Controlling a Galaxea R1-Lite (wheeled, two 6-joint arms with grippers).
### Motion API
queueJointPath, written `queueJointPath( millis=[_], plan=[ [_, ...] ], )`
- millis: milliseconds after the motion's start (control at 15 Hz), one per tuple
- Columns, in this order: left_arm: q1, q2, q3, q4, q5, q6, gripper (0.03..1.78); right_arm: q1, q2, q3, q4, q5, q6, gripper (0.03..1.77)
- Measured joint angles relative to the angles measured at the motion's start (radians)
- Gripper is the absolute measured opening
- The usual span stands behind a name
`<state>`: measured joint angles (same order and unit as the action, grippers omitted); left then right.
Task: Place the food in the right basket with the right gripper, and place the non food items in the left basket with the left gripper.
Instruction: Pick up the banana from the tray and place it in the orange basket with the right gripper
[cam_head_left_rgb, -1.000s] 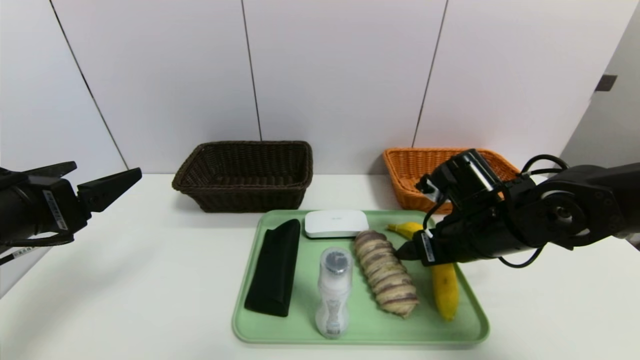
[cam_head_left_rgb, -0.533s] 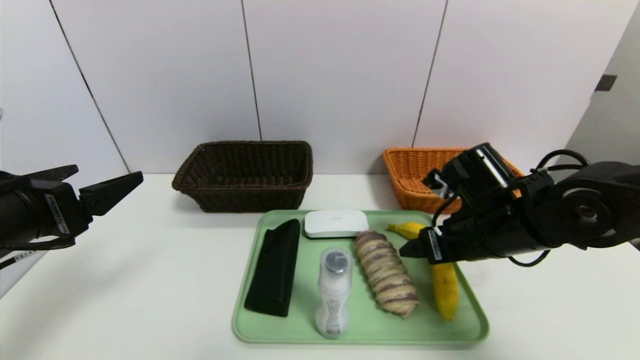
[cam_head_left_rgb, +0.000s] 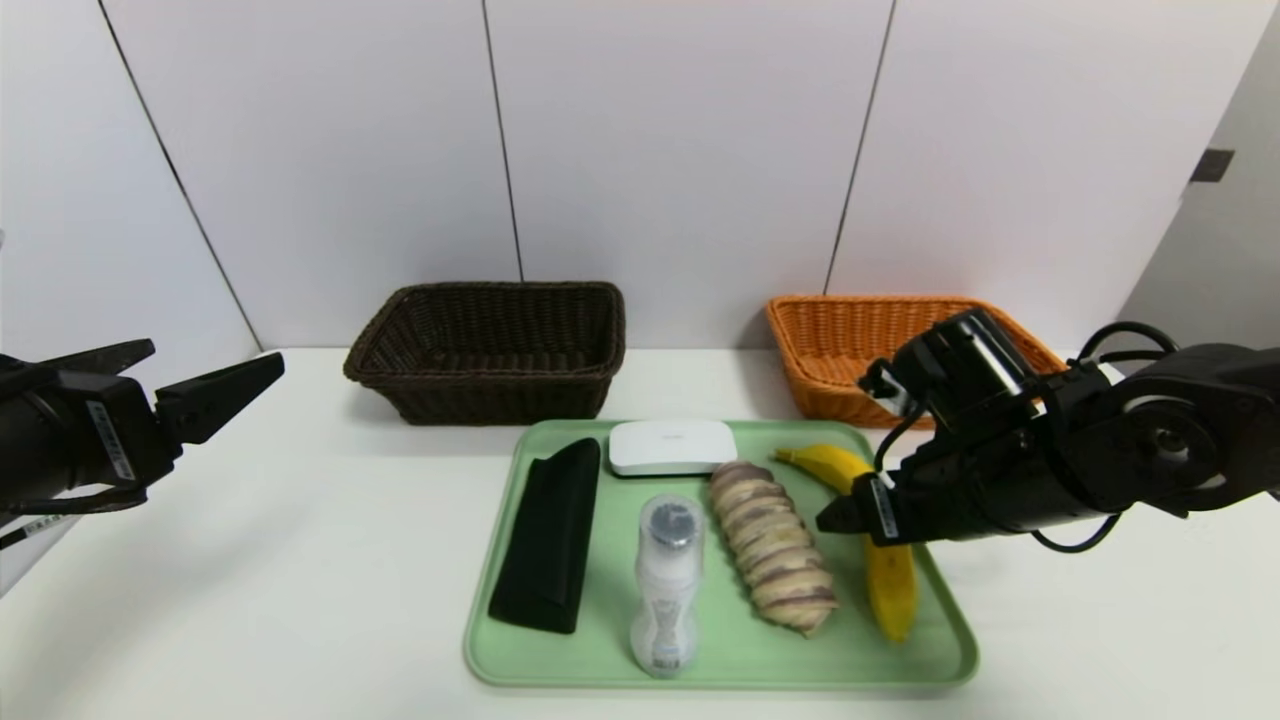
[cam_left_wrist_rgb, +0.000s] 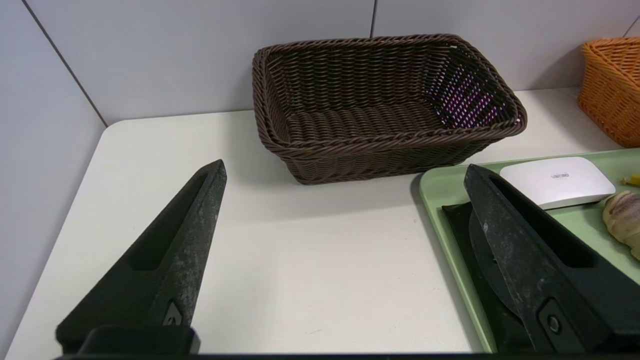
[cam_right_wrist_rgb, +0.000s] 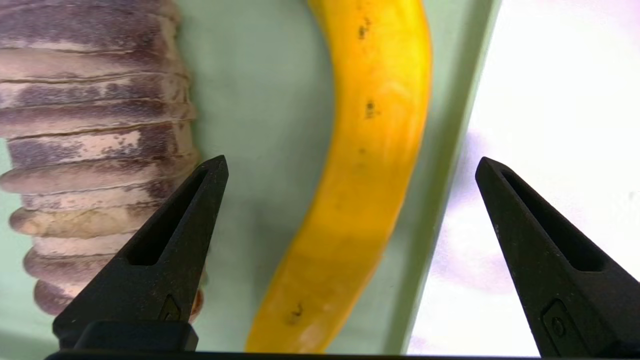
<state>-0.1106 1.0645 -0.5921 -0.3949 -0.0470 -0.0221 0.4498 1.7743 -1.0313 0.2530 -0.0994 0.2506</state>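
On the green tray (cam_head_left_rgb: 720, 660) lie a yellow banana (cam_head_left_rgb: 890, 585) and, to its left, a braided tan-and-purple bread loaf (cam_head_left_rgb: 775, 548). A black pouch (cam_head_left_rgb: 550, 535), a white flat device (cam_head_left_rgb: 672, 446) and a clear bottle (cam_head_left_rgb: 667, 585) lie there too. My right gripper (cam_head_left_rgb: 850, 520) hovers open over the banana's middle. In the right wrist view the banana (cam_right_wrist_rgb: 370, 150) runs between its spread fingers (cam_right_wrist_rgb: 351, 165), untouched. My left gripper (cam_head_left_rgb: 215, 352) hangs open over the table at far left. The dark brown basket (cam_head_left_rgb: 490, 350) and the orange basket (cam_head_left_rgb: 850, 340) stand behind the tray.
Both baskets stand against the white back wall. In the left wrist view the brown basket (cam_left_wrist_rgb: 380, 100) is ahead, and the tray's edge (cam_left_wrist_rgb: 440, 190) is beside one finger. Bare white table lies between my left gripper and the tray.
My right gripper has shifted right and slightly down, still over the banana. The left arm has hardly moved.
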Motion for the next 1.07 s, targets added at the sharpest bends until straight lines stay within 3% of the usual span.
queueJointPath(
  millis=[733, 933, 1067],
  plan=[
    [0.0, -0.012, 0.017, 0.0, 0.0, -0.002, 1.69, 0.011, 0.013, -0.008, -0.033, -0.006, -0.015, 1.71],
    [0.0, -0.013, 0.021, 0.0, 0.0, -0.002, 1.69, 0.018, 0.012, -0.004, -0.053, -0.046, -0.038, 1.71],
    [0.0, -0.013, 0.027, -0.001, 0.0, -0.002, 1.69, 0.021, 0.011, -0.002, -0.053, -0.047, -0.04, 1.71]
  ],
)
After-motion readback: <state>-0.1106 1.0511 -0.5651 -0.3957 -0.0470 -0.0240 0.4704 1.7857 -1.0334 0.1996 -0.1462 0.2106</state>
